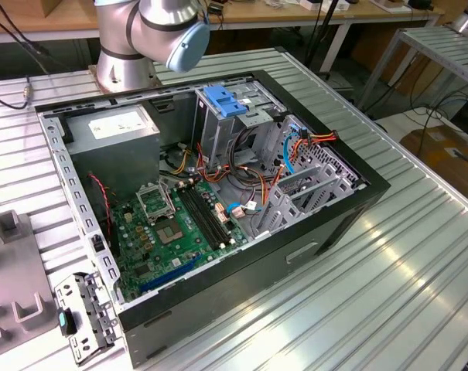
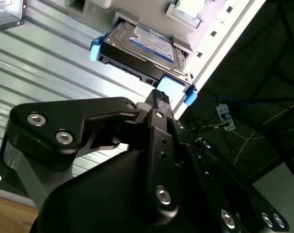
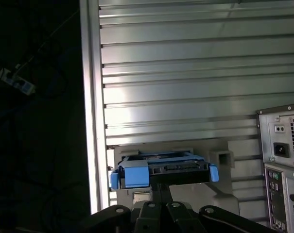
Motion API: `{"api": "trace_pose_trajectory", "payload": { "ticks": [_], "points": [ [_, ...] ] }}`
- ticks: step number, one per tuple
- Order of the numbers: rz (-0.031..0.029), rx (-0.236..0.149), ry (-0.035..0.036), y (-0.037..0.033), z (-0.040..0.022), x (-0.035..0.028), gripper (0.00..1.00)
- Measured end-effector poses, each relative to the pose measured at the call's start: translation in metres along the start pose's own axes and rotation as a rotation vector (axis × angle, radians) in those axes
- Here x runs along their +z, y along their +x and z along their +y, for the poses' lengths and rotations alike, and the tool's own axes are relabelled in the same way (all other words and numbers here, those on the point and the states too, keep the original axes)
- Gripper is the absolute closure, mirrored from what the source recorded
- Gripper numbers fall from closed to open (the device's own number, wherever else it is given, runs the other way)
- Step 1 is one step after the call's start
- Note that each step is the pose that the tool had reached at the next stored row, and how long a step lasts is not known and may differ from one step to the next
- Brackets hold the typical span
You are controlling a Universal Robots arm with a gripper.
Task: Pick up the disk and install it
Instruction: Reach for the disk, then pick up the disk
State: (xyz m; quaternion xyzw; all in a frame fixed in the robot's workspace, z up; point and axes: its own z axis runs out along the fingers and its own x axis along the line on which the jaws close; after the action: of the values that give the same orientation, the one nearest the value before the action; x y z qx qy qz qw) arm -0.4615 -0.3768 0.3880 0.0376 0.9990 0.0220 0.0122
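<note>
Blue plastic runs round the disk (image 2: 142, 46), which stands on edge in a grey holder (image 3: 223, 158) on the ribbed metal table (image 3: 185, 73). In the first wrist view the holder sits near the back panel of the computer case (image 3: 283, 145), close by but not touching it. The disk has a dark body with a shiny side and a blue tab (image 2: 173, 87) at one end. In both wrist views the black gripper (image 2: 160, 97) has its tip right at that tab end of the disk. I cannot tell if it touches the tab, but the gripper is closed. The disk is not lifted; it rests in the holder, outside the computer case. In the exterior view the computer case lies on its side on the table with its lid off. Inside the case there is a green board (image 1: 172, 232). A silver power box (image 1: 114, 127) fills one back corner of the case. A tall metal cage (image 1: 218, 131) stands inside the case too, with a lighter blue latch (image 1: 224, 100) on top of it. Orange and red wires (image 1: 249, 166) hang beside the cage, inside the case. The silver arm base (image 1: 125, 54) stands on the table just outside the case, near the corner with the power box.
</note>
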Motion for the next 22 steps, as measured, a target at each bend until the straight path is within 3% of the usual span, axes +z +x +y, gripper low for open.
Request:
{"api": "trace_pose_trajectory", "payload": {
  "ticks": [4,18,22],
  "points": [
    [0.0002,0.0,0.0001,0.0078,-0.0006,-0.0001,0.89],
    [0.0,-0.001,0.0001,0.0081,-0.0006,0.0,0.89],
    [0.0014,-0.03,-0.0007,0.0082,-0.0006,0.0,0.89]
  ]
}}
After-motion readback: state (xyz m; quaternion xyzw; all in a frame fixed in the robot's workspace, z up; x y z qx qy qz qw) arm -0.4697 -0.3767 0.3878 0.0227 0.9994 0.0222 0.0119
